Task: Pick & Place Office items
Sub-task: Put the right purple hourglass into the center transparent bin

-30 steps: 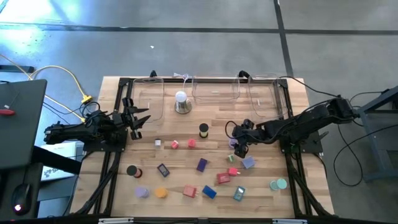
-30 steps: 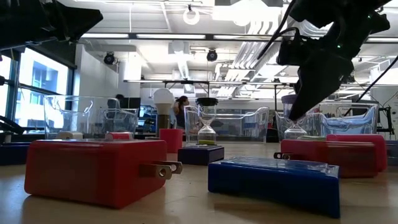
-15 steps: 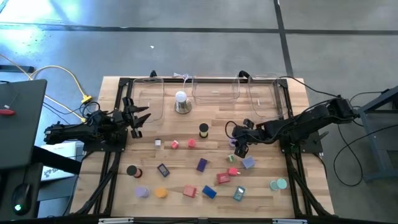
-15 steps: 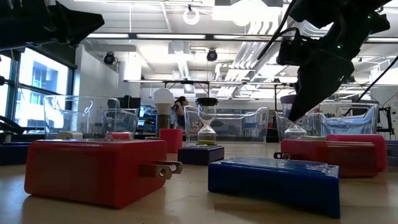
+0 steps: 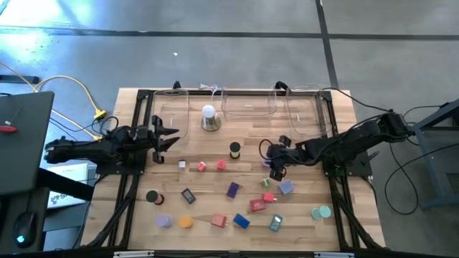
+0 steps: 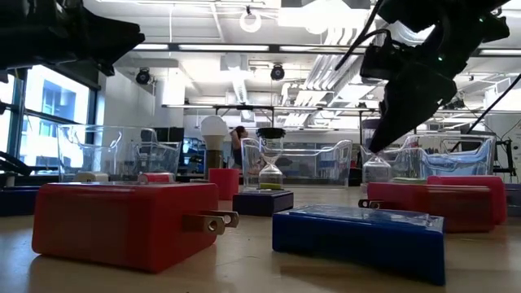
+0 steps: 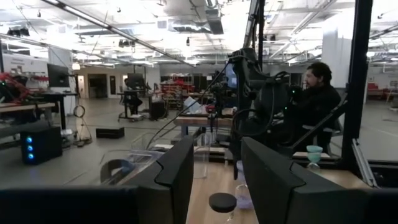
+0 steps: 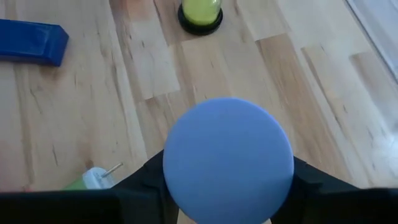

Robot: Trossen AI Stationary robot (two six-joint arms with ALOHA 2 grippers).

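The lilac hourglass (image 8: 228, 158) is sitting between the right gripper's (image 5: 273, 169) fingers, which are clamping it from both sides right of the table's (image 5: 337, 100) middle. Five more hourglasses are standing free: one black-topped (image 5: 234, 149), one black (image 5: 151, 196), one lilac (image 5: 163, 221), one orange (image 5: 186, 221), one teal (image 5: 320, 212). Roughly a dozen blocks are lying around them (the smallest are hard to count), among them one blue block (image 5: 241, 221) and one purple block (image 5: 233, 190). Three clear trays (image 5: 247, 104) are lining the far edge, with one white dome (image 5: 209, 117) in front of them. The left gripper (image 5: 171, 135) is hovering at the left edge, fingers apart and empty. Compared with a second ago, the right gripper is sitting slightly higher with its fingers drawn in on the hourglass, and the left gripper is reaching farther over the table.
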